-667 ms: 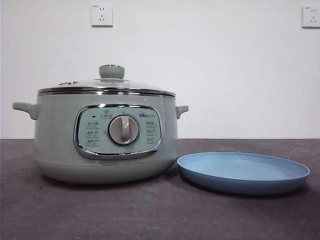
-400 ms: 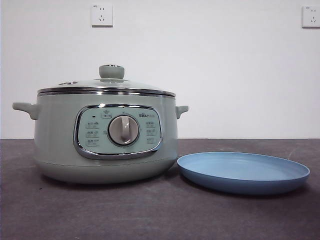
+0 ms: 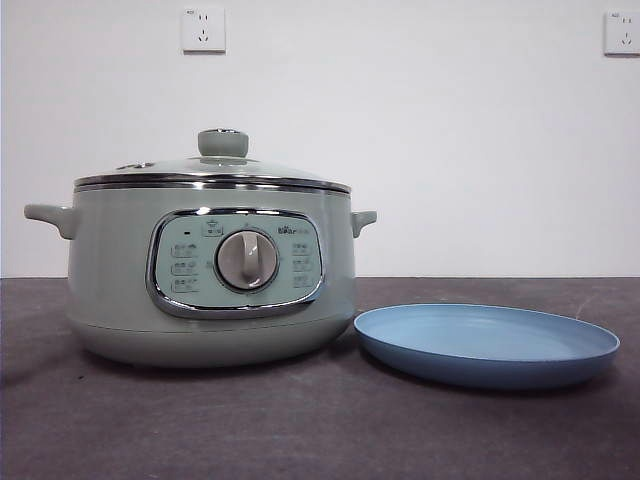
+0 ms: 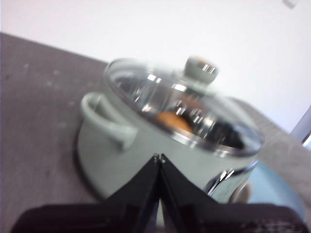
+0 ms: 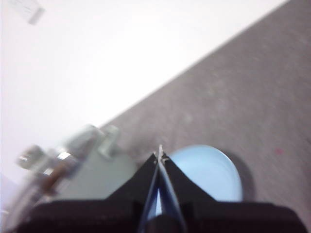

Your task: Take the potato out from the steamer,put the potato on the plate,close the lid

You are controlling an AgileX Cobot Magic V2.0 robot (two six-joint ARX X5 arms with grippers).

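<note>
Both the left pincer [image 4: 160, 158] and right pincer [image 5: 160, 154] are pressed together, empty; the lid [image 3: 213, 172] sits on the steamer [image 3: 210, 275], with the plate [image 3: 487, 345] at its 3 o'clock.

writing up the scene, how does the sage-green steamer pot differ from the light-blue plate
The tall, deep sage-green steamer pot is closed under a glass lid; the wide light-blue plate is low, shallow and open. The pot has side handles and a dial; the plate is plain. Both are round and stand on the table.
</note>
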